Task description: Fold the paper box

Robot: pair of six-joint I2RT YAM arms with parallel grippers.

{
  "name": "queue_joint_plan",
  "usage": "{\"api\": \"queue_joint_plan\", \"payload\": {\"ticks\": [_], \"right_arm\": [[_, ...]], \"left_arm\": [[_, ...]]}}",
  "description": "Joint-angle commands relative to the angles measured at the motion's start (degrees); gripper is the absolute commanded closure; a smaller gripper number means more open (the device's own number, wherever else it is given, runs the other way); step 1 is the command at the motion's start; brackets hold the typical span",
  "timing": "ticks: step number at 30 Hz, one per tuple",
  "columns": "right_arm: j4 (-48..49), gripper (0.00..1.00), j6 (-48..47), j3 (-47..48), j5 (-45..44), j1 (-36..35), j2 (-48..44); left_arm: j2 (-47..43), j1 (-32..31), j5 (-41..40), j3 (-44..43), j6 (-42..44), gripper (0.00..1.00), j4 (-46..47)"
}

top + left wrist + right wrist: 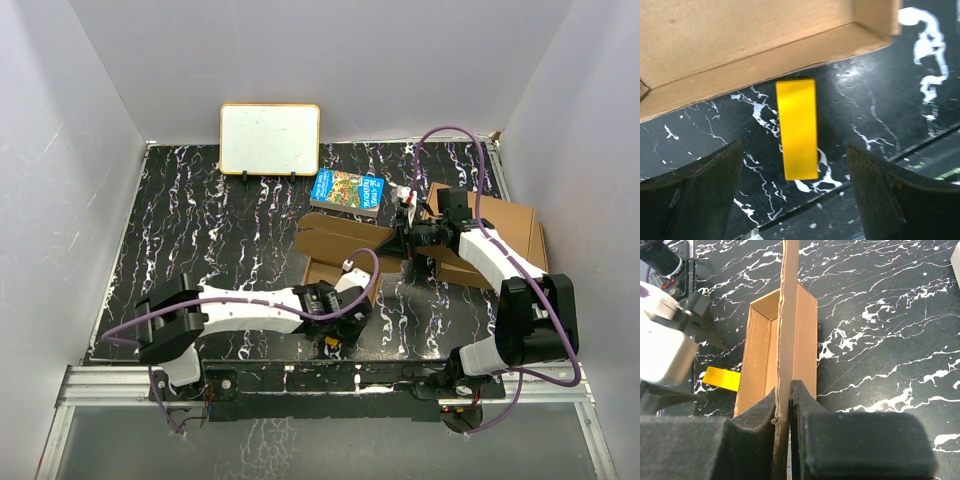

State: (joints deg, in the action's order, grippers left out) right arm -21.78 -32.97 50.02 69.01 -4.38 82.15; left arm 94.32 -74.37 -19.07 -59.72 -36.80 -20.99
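The paper box (335,245) lies mid-table as a brown cardboard tray with its lid flap raised. In the right wrist view the flap (788,315) stands on edge above the tray (760,355). My right gripper (783,407) is shut on the flap's near edge and shows in the top view as right gripper (405,240). My left gripper (795,195) hovers open over the table just in front of the box wall (755,55), its fingers (695,190) wide apart and holding nothing. A yellow block (797,129) lies flat on the table ahead of them.
A small whiteboard (270,138) leans at the back wall. A blue book (347,190) lies behind the box. Larger brown cardboard boxes (515,235) are stacked at the right. The table's front edge (920,145) runs close to the left gripper.
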Motion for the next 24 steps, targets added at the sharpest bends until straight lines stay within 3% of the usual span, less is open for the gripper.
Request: {"api": "queue_joint_plan", "payload": {"ticks": [1,7,14,18,24], "right_arm": [[3.15,0.92,-0.47,1.30,1.39,0.34,-0.06],[3.17,0.92,-0.51,1.31,1.36,0.40,0.00],[3.15,0.92,-0.45,1.23,1.39,0.44,-0.05],[3.15,0.92,-0.47,1.29,1.38,0.50,-0.13],[3.15,0.92,-0.48,1.23,1.45,0.49,-0.26]], "left_arm": [[3.08,-0.24,-3.42,-3.83,-1.45,0.20,-7.32],[5.87,-0.16,-1.78,-4.46,-1.97,0.27,-5.73],[8.00,-0.16,0.53,-4.02,-2.27,0.62,-4.17],[8.29,-0.16,0.89,-3.45,-2.56,0.64,-3.64],[4.88,-0.13,3.05,-2.47,-0.82,0.85,-1.34]]}}
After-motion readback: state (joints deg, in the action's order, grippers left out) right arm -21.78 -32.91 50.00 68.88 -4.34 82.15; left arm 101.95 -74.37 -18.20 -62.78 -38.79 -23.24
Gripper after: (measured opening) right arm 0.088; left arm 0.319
